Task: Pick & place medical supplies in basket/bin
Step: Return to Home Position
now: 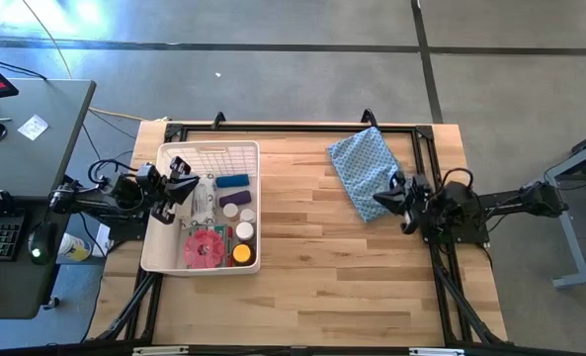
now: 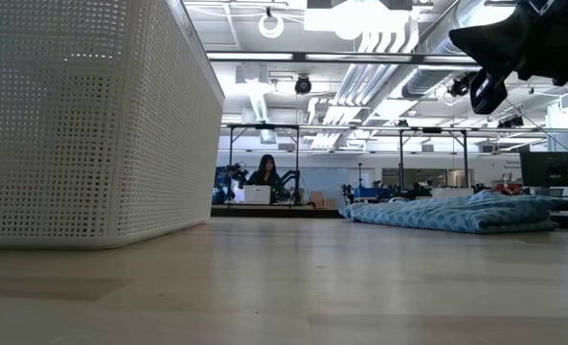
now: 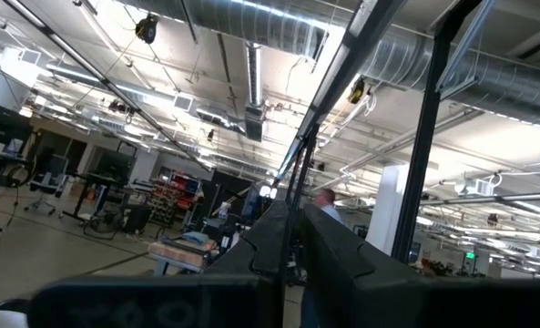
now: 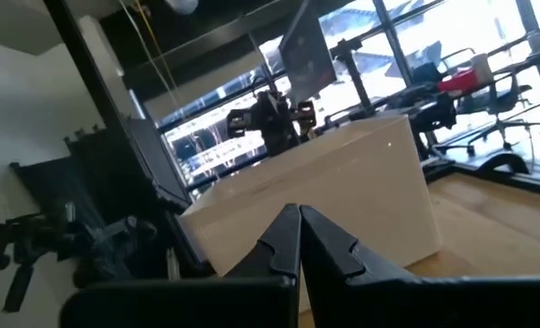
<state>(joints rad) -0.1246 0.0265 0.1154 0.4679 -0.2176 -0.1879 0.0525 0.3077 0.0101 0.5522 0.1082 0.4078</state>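
The white lattice basket [image 1: 202, 148] stands on the table's left part; its wall fills the left of the low view [image 2: 92, 115] and shows pale in the right wrist view [image 4: 342, 191]. In it lie a blue cylinder [image 1: 231, 181], a purple cylinder [image 1: 235, 199], a red disc [image 1: 204, 249], white-capped jars [image 1: 245, 230] and a yellow-capped bottle [image 1: 241, 254]. My left gripper [image 1: 189, 186] hangs over the basket's left half, slightly open and empty, tipped upward [image 3: 292, 228]. My right gripper [image 1: 378, 201] is shut and empty, raised above the table [image 2: 485, 57] and facing the basket [image 4: 299, 228].
A blue patterned cloth [image 1: 364, 168] lies flat on the table's far right part, right beside my right gripper, and shows in the low view [image 2: 456, 211]. Bare wood [image 1: 312, 257] stretches between basket and cloth. A person sits far back in the room [image 2: 266, 172].
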